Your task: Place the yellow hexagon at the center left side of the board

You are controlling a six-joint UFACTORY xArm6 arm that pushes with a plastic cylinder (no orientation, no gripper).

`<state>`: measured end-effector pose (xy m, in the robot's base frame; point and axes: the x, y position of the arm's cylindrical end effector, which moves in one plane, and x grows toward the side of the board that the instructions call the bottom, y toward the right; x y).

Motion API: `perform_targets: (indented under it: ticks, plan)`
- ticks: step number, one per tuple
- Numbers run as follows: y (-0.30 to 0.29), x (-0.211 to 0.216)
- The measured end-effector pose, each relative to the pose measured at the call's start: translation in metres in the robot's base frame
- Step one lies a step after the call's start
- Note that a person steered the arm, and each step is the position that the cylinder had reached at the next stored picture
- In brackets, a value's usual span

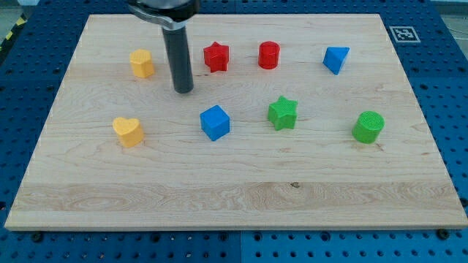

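The yellow hexagon (142, 63) sits on the wooden board (234, 190) at the upper left. My tip (183, 90) rests on the board just to the right of it and slightly lower, not touching it, about a block's width away. The rod rises from the tip to the view's top. A yellow heart (128, 131) lies below the hexagon at the left.
A red star (216, 56) and a red cylinder (269, 55) lie right of my tip in the top row, with a blue triangle (336, 59) further right. A blue cube (215, 122), a green star (282, 112) and a green cylinder (368, 126) form the lower row.
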<state>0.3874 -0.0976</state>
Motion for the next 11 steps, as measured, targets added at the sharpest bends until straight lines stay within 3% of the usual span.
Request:
perform_targets:
  ticks: [3,6,11]
  plan:
    - [0.004,-0.018]
    - [-0.016,-0.096]
    - [-0.095,-0.059]
